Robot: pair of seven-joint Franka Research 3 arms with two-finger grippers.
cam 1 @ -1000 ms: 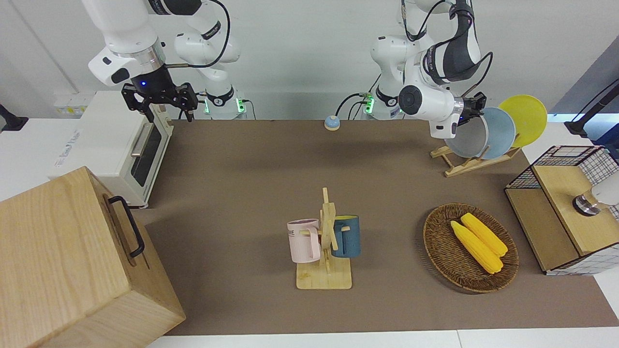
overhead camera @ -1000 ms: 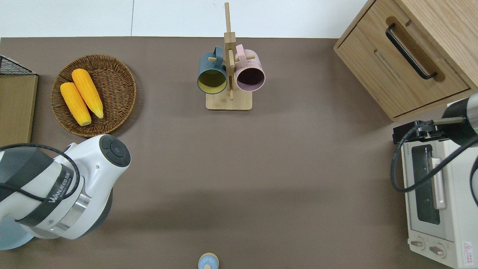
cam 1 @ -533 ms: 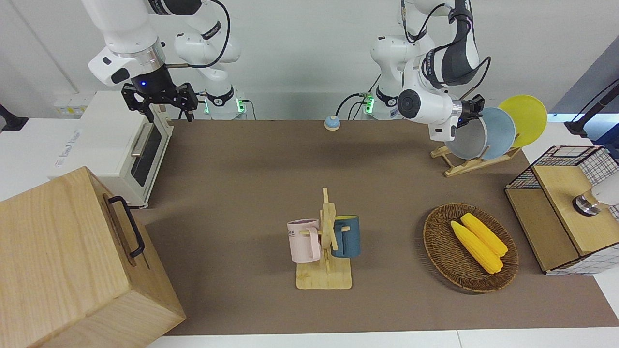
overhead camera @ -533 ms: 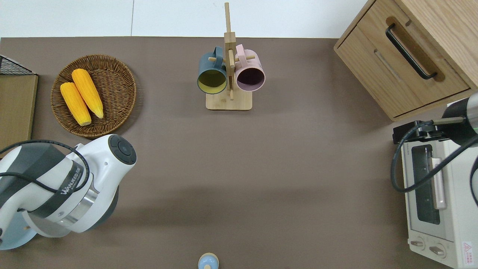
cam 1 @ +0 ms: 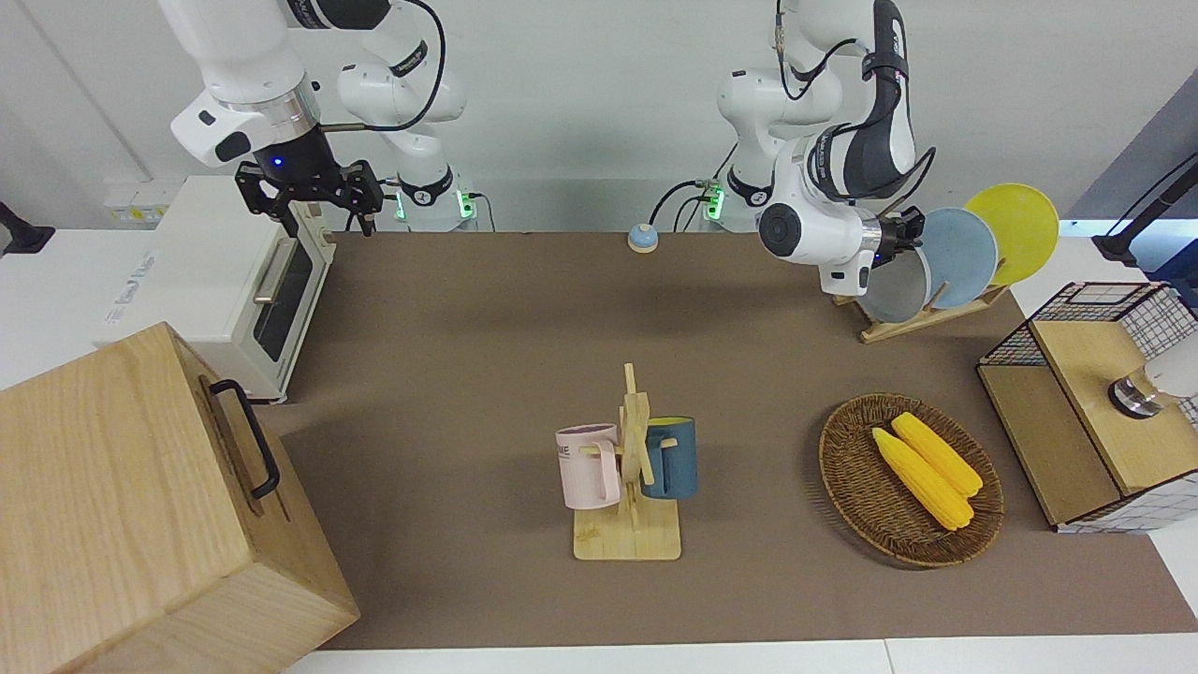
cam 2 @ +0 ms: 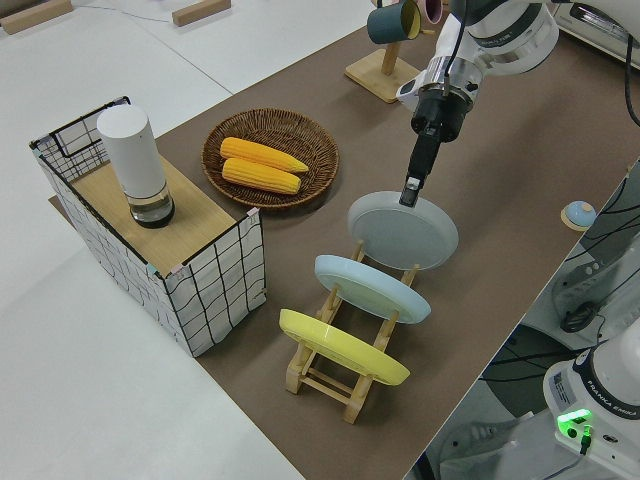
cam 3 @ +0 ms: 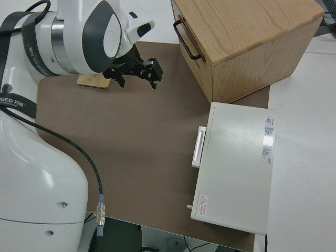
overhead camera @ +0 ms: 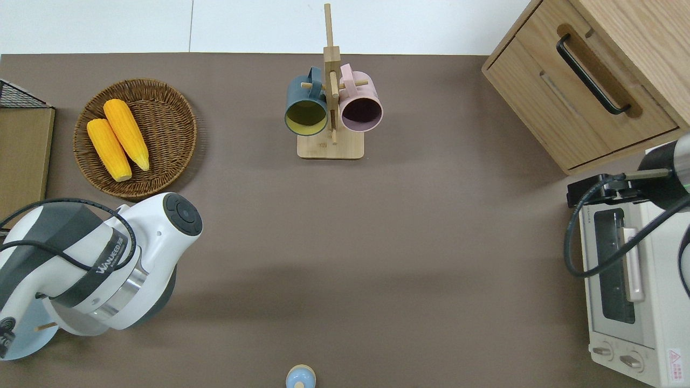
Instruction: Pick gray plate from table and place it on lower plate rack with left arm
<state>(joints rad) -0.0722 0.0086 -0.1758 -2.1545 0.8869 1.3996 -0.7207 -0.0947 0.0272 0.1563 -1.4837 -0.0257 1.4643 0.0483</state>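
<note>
- The white jointed left arm (overhead camera: 102, 269) carries a black band with white letters that look like "WANJEED"; the last letters are uncertain.
- The pale pink mug (cam 1: 588, 465) on the wooden stand shows dark letters ending in "ME".
- The white toaster oven (overhead camera: 666, 358) bears a red warning triangle sticker; its small print is unreadable.

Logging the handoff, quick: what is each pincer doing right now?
Left pincer: closed on the gray plate's rim at the lower plate rack.
Right pincer: open, empty, parked.

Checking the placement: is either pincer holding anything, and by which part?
The left pincer pinches the gray plate at its upper rim as it leans on the lower plate rack. The right arm is parked, holding nothing.
</note>
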